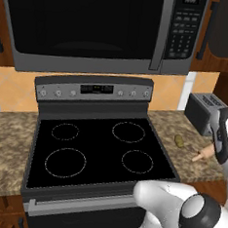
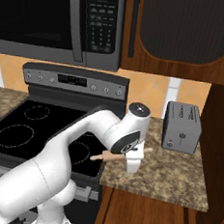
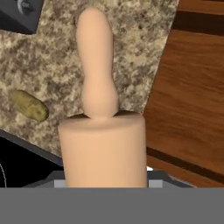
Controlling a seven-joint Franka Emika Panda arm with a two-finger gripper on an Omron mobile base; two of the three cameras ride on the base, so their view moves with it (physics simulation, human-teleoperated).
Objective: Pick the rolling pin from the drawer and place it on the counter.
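My gripper (image 2: 132, 167) is shut on the rolling pin (image 2: 102, 156), a light tan wooden rod held roughly level just above the speckled granite counter (image 2: 168, 175), right of the stove. In the left base view the rolling pin (image 1: 204, 153) pokes one narrow end out from the gripper (image 1: 219, 149) over the counter (image 1: 166, 121). The hand view has the rolling pin (image 3: 103, 148) close up, its handle reaching over the counter (image 3: 131, 52). Reddish-brown wood (image 3: 188, 87) lies beyond the counter's front edge; I cannot tell whether it is the drawer.
A grey toaster (image 2: 182, 127) stands at the back of the counter. A small yellow-green lump (image 1: 180, 141) lies near the pin. The black stove top (image 1: 98, 151) is to the left, the microwave (image 1: 89, 23) above it, a wooden side wall (image 2: 220, 144) on the right.
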